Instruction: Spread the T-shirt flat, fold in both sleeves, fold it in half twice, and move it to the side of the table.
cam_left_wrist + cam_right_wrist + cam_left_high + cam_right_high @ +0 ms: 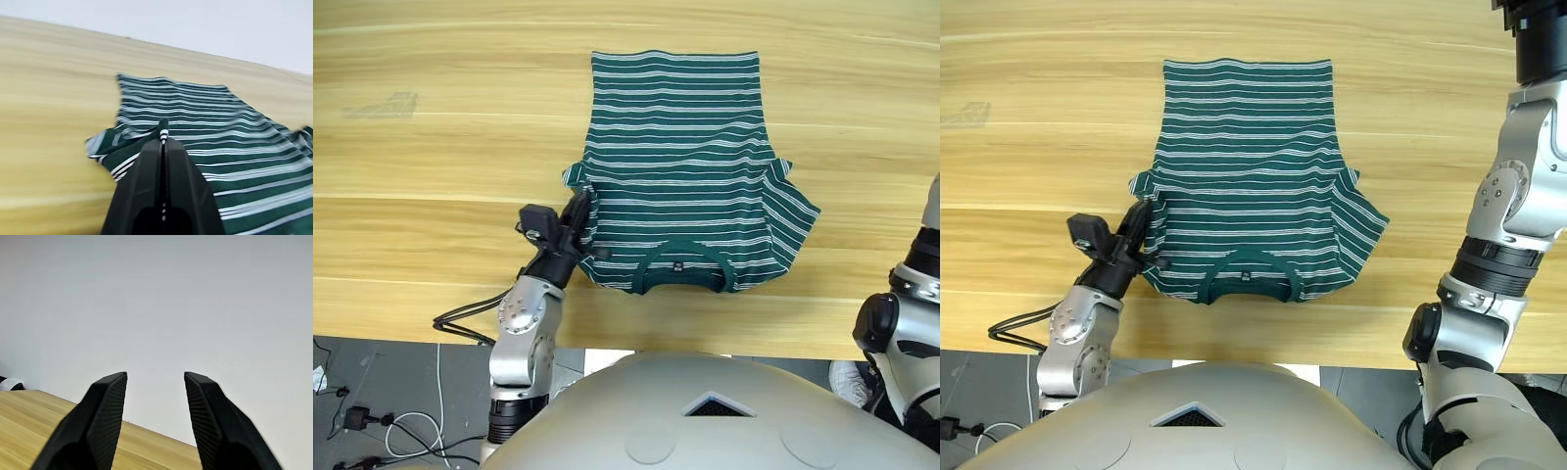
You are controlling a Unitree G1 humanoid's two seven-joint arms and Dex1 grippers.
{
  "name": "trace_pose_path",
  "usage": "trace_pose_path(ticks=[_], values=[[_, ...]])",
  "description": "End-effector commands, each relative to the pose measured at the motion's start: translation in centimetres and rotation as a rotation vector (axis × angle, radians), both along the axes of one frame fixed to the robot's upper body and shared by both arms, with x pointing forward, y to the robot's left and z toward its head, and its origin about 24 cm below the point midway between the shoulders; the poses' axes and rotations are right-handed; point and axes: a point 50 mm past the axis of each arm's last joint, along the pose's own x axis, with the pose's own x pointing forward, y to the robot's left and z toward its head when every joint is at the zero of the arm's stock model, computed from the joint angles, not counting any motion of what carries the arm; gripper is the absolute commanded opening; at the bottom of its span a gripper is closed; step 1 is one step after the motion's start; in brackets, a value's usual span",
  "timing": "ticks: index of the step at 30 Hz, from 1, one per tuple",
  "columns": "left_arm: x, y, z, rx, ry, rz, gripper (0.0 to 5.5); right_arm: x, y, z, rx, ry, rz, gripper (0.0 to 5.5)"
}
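A dark green T-shirt [680, 176] with white stripes lies on the wooden table [431, 215], collar [683, 266] toward me and hem at the far side. Its right sleeve [798, 208] is spread outward. The left sleeve [574, 174] is bunched against the body. My left gripper [579, 211] sits at the shirt's near-left edge, shut on a pinch of striped fabric [163, 132]. The right arm [1518, 176] is raised above the table's right side. The right gripper [155, 382] is open, holds nothing and points at a pale wall.
Bare wood stretches left of the shirt and beyond its hem. The table's front edge [411, 335] runs close to the collar. Black cables [460, 318] hang off that edge by my left arm, over a grey floor.
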Motion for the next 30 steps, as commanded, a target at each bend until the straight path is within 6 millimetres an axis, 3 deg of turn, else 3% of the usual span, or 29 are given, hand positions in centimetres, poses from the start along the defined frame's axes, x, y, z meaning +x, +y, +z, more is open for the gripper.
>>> trace_pose_path(ticks=[1,7,13,16,24,30], values=[[0.1,-0.8,0.7,0.087,-0.06,-0.094,0.02,-0.1,0.0,-0.7,0.0,0.013,-0.003,2.15],[0.0,-1.2,1.1,0.133,-0.075,-0.162,0.02,-0.1,0.0,-1.0,0.004,0.021,-0.007,2.15],[-0.7,-1.8,-2.0,0.338,0.088,-0.272,0.02,-0.4,-0.1,-1.0,0.003,0.019,-0.009,2.15],[-1.0,-2.0,-2.4,0.381,0.099,-0.306,0.02,-0.5,-0.3,-1.0,-0.004,0.019,-0.019,2.15],[-1.1,-2.8,-1.6,0.385,0.039,-0.351,0.02,-0.7,-0.5,-1.5,-0.004,0.036,-0.024,2.15],[-1.5,-3.4,0.9,0.358,-0.046,-0.425,1.02,-0.8,-0.2,-2.4,-0.018,0.072,0.012,2.15]])
